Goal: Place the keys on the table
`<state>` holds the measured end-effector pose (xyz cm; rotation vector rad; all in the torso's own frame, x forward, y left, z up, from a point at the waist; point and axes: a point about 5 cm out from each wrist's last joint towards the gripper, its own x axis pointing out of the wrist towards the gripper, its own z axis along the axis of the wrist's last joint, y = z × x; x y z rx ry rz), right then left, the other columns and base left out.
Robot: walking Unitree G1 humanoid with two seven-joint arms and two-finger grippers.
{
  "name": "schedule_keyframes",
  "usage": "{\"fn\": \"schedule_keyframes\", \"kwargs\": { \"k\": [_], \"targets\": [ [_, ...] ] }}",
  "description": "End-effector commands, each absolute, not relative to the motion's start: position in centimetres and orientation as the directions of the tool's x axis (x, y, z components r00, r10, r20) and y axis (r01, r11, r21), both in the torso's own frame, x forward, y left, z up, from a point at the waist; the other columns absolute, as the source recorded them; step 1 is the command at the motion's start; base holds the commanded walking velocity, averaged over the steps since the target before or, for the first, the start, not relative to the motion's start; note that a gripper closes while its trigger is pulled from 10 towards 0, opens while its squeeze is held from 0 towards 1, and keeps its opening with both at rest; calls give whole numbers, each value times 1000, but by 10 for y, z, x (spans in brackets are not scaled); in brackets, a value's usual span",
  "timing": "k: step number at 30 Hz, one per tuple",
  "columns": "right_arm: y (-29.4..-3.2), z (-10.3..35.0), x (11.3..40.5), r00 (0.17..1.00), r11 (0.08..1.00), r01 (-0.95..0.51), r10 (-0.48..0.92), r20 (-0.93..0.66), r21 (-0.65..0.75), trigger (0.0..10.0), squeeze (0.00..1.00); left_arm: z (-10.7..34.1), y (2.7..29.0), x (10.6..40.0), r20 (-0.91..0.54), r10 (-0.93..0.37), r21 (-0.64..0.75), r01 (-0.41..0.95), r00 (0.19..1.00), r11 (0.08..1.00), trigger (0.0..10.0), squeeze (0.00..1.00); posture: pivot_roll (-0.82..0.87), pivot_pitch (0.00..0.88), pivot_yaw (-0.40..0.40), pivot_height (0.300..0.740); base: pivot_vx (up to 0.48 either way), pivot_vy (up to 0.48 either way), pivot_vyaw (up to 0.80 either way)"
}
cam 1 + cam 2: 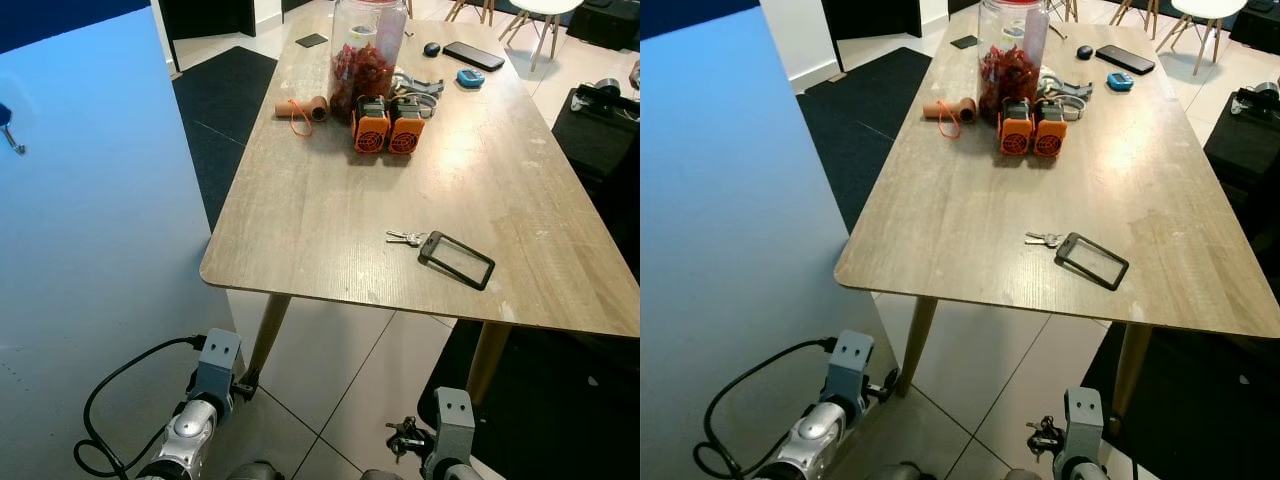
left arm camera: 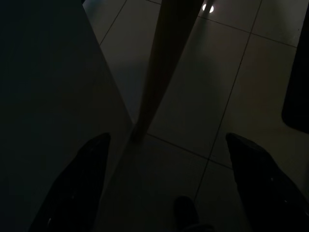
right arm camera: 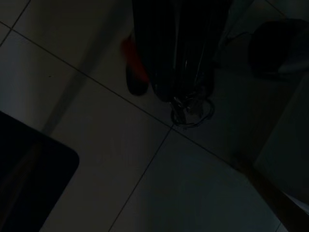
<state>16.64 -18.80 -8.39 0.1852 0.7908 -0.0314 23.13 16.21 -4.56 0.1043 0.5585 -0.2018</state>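
Black fingers of the right claw (image 3: 186, 72) are pressed together on a ring of keys (image 3: 192, 110), hanging low over the tiled floor (image 1: 340, 390) before the desk (image 1: 330, 190). The left claw (image 2: 169, 183) hangs spread beside a desk leg (image 2: 161, 72). On the desk lie a second bunch of keys (image 1: 405, 238) touching a black frame (image 1: 456, 260), then two orange devices (image 1: 388, 128) and a jar (image 1: 367, 55).

No readable text, label, brand or number anywhere: jar (image 1: 366, 55), two orange devices (image 1: 387, 127), phone (image 1: 473, 56) on wooden table (image 1: 300, 220) carry no legible markings.
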Motion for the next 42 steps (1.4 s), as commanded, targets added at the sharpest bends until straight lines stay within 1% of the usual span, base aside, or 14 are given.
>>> {"fn": "schedule_keyframes", "kwargs": {
  "k": [1, 10, 29, 33, 42],
  "targets": [
    [-189, -84, 165, 703, 982, 106, 35, -710, 154, 10000, 0, -47, 161, 229, -537, -159, 33, 209, 828, 977, 10000, 0, 36, 80, -9, 740, 0, 0, 0],
    [-191, -85, 163, 701, 982, 109, 32, -713, 151, 10000, 0, -46, 157, 229, -527, -184, 52, 248, 830, 967, 10000, 0, 34, 68, -8, 740, 0, 0, 0],
    [-191, -85, 163, 701, 982, 110, 31, -712, 151, 10000, 0, -46, 156, 229, -526, -195, 53, 261, 828, 964, 10000, 0, 31, 56, -5, 740, 0, -457, 0],
    [-191, -85, 163, 701, 982, 114, 28, -713, 152, 10000, 0, -47, 157, 229, -531, -182, 34, 235, 827, 971, 10000, 0, 31, 56, -5, 740, 0, 0, 0],
    [-193, -86, 159, 696, 978, 139, 14, -718, 153, 10000, 0, -46, 158, 230, -535, -179, 44, 239, 825, 970, 10000, 0, 32, 60, -1, 740, 0, 0, 0]
  ]
}}
